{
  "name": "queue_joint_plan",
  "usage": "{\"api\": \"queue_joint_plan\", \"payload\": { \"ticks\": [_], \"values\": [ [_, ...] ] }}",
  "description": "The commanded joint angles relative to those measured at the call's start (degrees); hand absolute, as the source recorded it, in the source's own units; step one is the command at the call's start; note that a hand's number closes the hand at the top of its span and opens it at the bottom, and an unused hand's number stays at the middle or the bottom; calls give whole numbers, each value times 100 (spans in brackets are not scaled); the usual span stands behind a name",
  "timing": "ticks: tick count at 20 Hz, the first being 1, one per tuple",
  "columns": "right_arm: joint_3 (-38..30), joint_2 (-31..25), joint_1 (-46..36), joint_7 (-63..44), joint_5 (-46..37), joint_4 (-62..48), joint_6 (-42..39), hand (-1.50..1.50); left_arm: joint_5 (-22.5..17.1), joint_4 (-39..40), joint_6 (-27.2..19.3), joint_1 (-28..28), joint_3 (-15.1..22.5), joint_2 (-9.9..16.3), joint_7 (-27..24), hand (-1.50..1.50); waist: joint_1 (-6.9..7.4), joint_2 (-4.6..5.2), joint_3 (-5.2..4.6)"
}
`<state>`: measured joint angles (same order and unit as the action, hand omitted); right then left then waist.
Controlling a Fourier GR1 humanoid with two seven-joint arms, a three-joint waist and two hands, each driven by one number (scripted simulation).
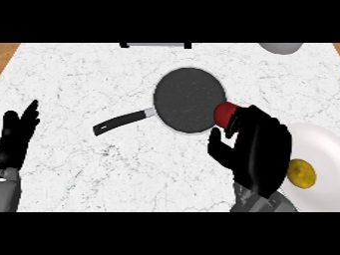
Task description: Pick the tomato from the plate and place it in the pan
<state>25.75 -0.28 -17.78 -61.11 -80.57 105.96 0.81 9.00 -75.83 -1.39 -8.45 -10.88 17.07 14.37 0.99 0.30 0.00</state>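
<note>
The right hand has its fingers curled round the tomato, which sits at the pan's right rim, half over it, clear of the plate at the worktop's right edge. Released here, the tomato could catch the rim and roll onto the worktop; it likely needs carrying further over the pan's middle. A yellow piece lies on the plate. The left hand rests open near the left edge.

Bright, even light falls on the counter; shadows are faint, the plate looks nearly washed out.
</note>
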Motion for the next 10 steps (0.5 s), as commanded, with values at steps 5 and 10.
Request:
{"api": "queue_joint_plan", "payload": {
  "ticks": [5, 10],
  "values": [
    [-1363, 27, -1656, 71, 1209, -2342, 1455, 150, 101, -5, -7, -44, 70, -13, -45, 0, 89, 27, 4],
    [-1673, 27, -2496, 449, 1643, -4340, 2398, 150, -76, -104, 167, 72, -16, 23, 6, 0, 177, 38, 5]
  ]
}}
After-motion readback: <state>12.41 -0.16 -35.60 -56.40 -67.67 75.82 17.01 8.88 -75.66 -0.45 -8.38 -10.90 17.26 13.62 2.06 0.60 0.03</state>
